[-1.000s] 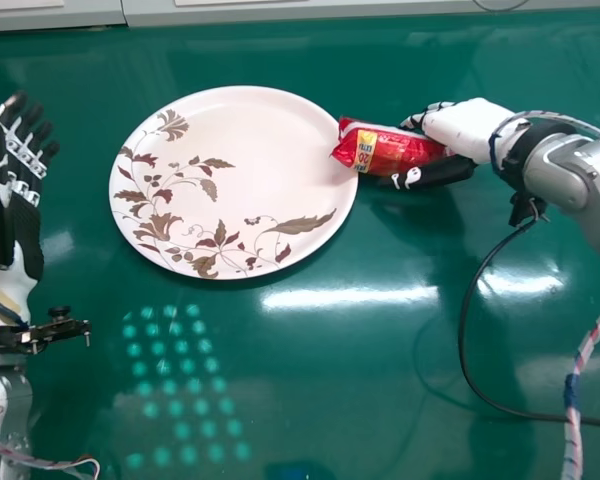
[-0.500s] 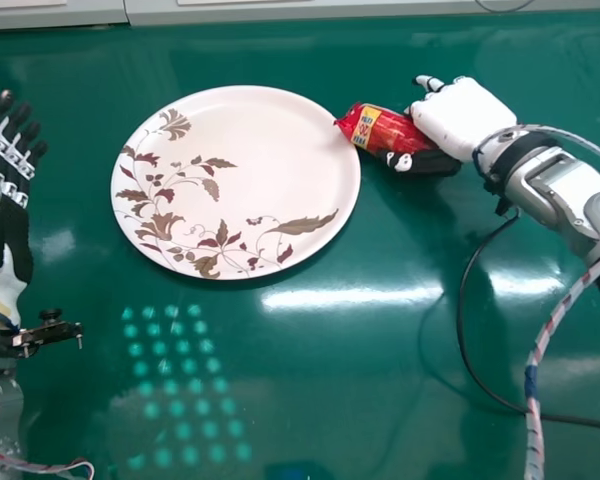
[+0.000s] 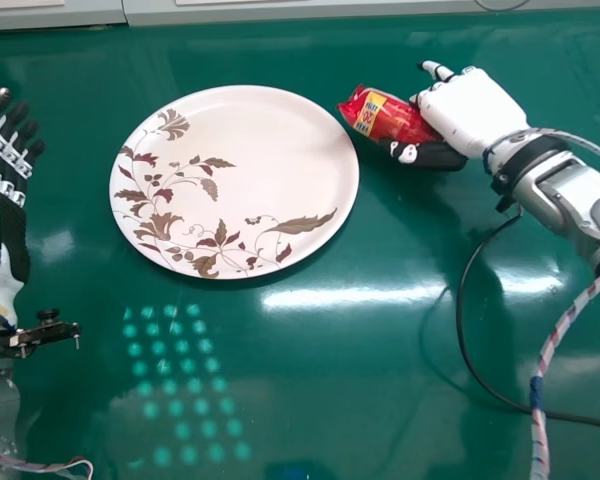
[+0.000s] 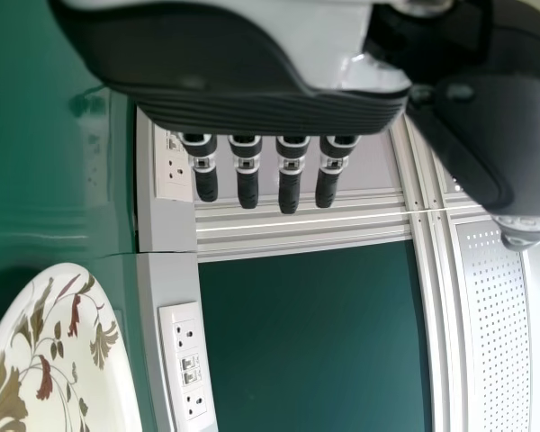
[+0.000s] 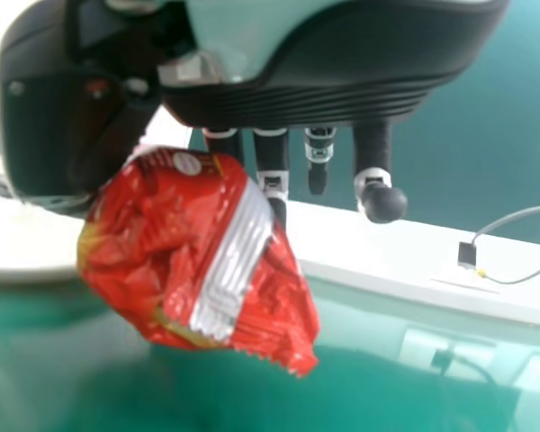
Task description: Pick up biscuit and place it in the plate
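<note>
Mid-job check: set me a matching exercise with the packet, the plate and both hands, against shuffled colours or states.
1. Biscuit packet
2. Plate
3. Left hand
4. Right hand

A. Fingers straight, holding nothing
B. Pale, with a leaf pattern
C. Gripping something between thumb and fingers
D. Mostly red

Pairs: 1-D, 2-B, 3-A, 4-C

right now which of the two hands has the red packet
The right hand: thumb and fingers grip the red packet, while the left hand, fingers straight, holds nothing.

Plate [image 4: 99,382] partly beyond the left wrist view's edge
</note>
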You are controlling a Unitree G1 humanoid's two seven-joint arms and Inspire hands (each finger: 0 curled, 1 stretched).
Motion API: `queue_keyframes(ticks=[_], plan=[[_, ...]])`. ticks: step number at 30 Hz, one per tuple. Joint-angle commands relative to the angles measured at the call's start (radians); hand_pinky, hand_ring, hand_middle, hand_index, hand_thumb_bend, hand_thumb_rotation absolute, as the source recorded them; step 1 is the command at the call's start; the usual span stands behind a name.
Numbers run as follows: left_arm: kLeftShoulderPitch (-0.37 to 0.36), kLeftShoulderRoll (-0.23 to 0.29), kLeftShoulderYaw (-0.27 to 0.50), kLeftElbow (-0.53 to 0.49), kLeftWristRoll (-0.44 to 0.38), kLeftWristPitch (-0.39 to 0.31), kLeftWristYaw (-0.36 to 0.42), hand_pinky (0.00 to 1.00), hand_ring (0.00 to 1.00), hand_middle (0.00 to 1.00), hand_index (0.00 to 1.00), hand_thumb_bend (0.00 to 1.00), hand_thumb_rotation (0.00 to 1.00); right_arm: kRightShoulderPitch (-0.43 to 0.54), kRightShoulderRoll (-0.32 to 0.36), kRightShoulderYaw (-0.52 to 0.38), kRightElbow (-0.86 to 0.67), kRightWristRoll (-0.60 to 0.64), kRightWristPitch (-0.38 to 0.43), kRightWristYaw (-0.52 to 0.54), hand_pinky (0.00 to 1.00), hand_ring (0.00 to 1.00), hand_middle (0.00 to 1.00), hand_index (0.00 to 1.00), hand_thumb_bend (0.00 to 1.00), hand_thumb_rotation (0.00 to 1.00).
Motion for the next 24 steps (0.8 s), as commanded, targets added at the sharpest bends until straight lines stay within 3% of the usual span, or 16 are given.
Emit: queue_keyframes(ticks=[1,7,12,19,24], plan=[[0.019,-0.001,0.003,-0.008,0.011,-0.004,0.005,1.00,1.00,1.00,1.00,0.96,0.82,0.014,-0.049,-0.040,-0.085,0.037,-0.004,0.042,0.06,0.41,0.47,0.50,0.51,0.00],[0.013,-0.006,-0.010,-0.002,0.012,0.004,0.003,1.00,1.00,1.00,1.00,0.99,0.80,0.025,-0.114,-0.124,-0.295,0.070,-0.020,0.108,0.07,0.41,0.47,0.49,0.51,0.00],[0.001,-0.012,-0.025,0.005,0.007,0.006,-0.002,1.00,1.00,1.00,1.00,1.00,0.78,0.006,-0.112,-0.167,-0.449,0.082,0.004,0.231,0.07,0.41,0.47,0.49,0.51,0.00],[-0.013,-0.020,-0.042,0.017,0.023,0.005,0.006,1.00,1.00,1.00,1.00,1.00,0.78,-0.045,-0.033,-0.164,-0.500,0.112,-0.037,0.313,0.05,0.41,0.47,0.49,0.51,0.00],[-0.024,-0.031,-0.050,0.020,0.010,0.011,0.007,1.00,1.00,1.00,1.00,1.00,0.77,-0.077,0.078,-0.133,-0.466,0.110,-0.048,0.341,0.06,0.38,0.45,0.49,0.51,0.00]])
